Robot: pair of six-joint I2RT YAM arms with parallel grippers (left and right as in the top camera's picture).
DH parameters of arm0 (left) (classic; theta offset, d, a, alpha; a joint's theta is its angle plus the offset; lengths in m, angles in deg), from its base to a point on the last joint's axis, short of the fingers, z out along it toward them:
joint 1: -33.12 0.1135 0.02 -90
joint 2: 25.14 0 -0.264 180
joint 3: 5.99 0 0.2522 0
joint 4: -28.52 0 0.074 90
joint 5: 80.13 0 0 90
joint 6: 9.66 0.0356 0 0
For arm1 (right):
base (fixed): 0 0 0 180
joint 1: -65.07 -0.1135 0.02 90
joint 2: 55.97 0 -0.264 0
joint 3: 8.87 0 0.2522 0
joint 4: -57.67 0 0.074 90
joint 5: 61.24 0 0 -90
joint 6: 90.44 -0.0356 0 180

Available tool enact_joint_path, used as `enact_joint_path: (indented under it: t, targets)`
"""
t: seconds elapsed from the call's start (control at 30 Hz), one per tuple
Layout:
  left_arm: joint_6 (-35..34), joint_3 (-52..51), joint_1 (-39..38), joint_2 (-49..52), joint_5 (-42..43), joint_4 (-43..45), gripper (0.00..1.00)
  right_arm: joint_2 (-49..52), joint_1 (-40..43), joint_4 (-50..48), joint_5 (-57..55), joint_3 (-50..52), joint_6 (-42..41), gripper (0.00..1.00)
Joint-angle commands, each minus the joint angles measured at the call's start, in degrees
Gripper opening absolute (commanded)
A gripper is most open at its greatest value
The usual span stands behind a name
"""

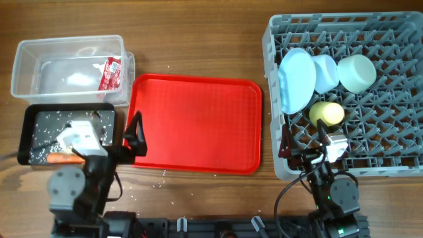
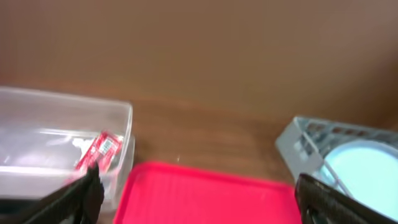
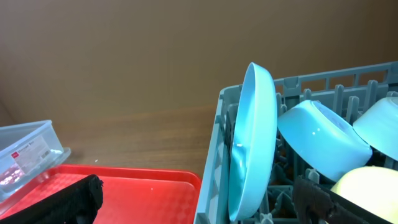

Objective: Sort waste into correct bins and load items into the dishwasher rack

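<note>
The left gripper hangs over the left rim of the flat red serving tray. Its jaws are spread wide and hold nothing. Behind it, the shallow black rectangular tray sits just left of the red tray and holds scattered tan crumbs. A small orange carrot lies at its near edge, partly under the arm. The clear plastic rectangular tub stands beyond the black tray, with its right wall close to the red tray's far-left corner. Inside it, a red printed snack wrapper leans near that wall.

The right gripper hovers at the near-left corner of the large square grey plastic rack. It is also wide apart and carries nothing, with both fingers over the rack.

In the rack, a round pale blue plate stands on edge just inside the left wall. A pale blue bowl sits beside it, then a mint bowl, with a yellow cup nearer the front.

A narrow strip of brown wooden table separates the red tray's right rim from the rack. A broader band of table runs behind the tray.
</note>
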Motion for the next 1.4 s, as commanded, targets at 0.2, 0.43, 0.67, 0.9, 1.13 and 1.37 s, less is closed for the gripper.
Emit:
enact_joint_path:
  t: [0.2, 0.43, 0.67, 0.9, 1.13, 1.37]
  targets:
    - [1.3, -27.8, 2.2, -19.3, 3.2, 15.8, 1.0, -0.3, -0.1, -0.3, -0.3, 0.1, 0.6, 1.0]
    - [1.3, -34.5, 2.3, -19.6, 0.3, 20.0, 1.0, -0.3, -0.1, -0.3, -0.3, 0.1, 0.6, 1.0]
    - [1.3, -34.5, 2.3, -19.5, 0.3, 20.1, 1.0, -0.3, -0.1, -0.3, -0.3, 0.1, 0.6, 1.0]
    - [1.3, -34.5, 2.3, -19.4, 0.3, 20.1, 1.0, -0.3, -0.1, -0.3, -0.3, 0.1, 0.6, 1.0]
    - [1.3, -34.5, 2.3, -19.4, 0.3, 20.1, 1.0, -0.3, -0.1, -0.3, -0.3, 0.1, 0.7, 1.0]
    - [1.3, -34.5, 2.3, -19.4, 0.3, 20.1, 1.0, -0.3, -0.1, -0.3, -0.3, 0.1, 0.6, 1.0]
